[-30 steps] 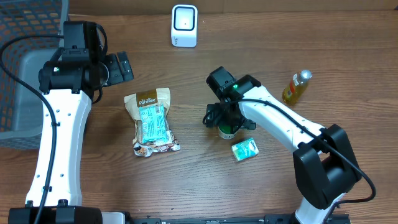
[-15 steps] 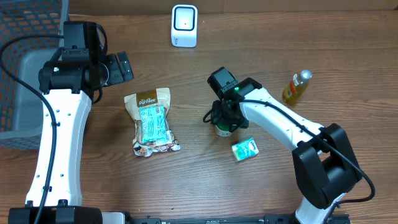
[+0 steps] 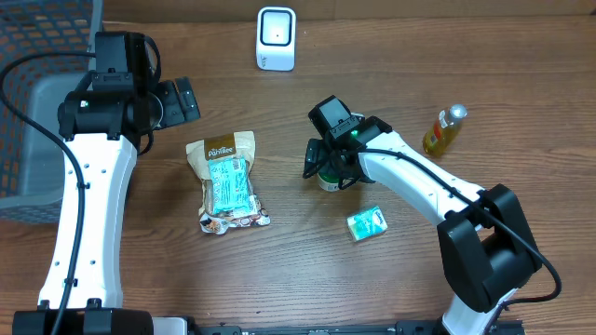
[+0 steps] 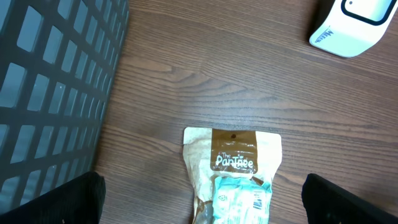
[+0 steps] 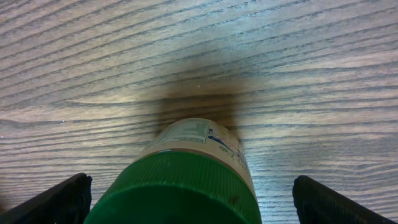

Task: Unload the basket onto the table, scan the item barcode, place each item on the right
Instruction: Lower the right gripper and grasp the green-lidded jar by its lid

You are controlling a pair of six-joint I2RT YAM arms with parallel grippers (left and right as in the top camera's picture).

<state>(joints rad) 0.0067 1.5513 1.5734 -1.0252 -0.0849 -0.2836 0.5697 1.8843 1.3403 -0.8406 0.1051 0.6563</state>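
A green-capped bottle [image 3: 327, 180] with a white label stands upright on the wooden table. My right gripper [image 3: 328, 171] hovers straight over it, open. In the right wrist view the green cap [image 5: 177, 186] fills the bottom centre, and the right gripper [image 5: 196, 200] has its dark fingertips [image 5: 62, 200] on both sides of the cap, the left one right at its edge. The white barcode scanner [image 3: 276, 38] stands at the table's far edge and shows in the left wrist view as the scanner [image 4: 356, 23]. My left gripper [image 3: 177, 100] is open above a snack pouch [image 3: 226, 182].
The snack pouch [image 4: 235, 167] lies flat below the open left gripper [image 4: 208, 199]. A small green packet [image 3: 367, 223] lies near the bottle. A yellow bottle [image 3: 444, 129] stands to the right. A grey mesh basket [image 3: 28, 121] sits at the left edge, with its wall [image 4: 50, 93] close by.
The right gripper stayed wide open over the green-capped bottle. Bottle and gripper have shifted slightly toward the far side. The left arm has not moved.
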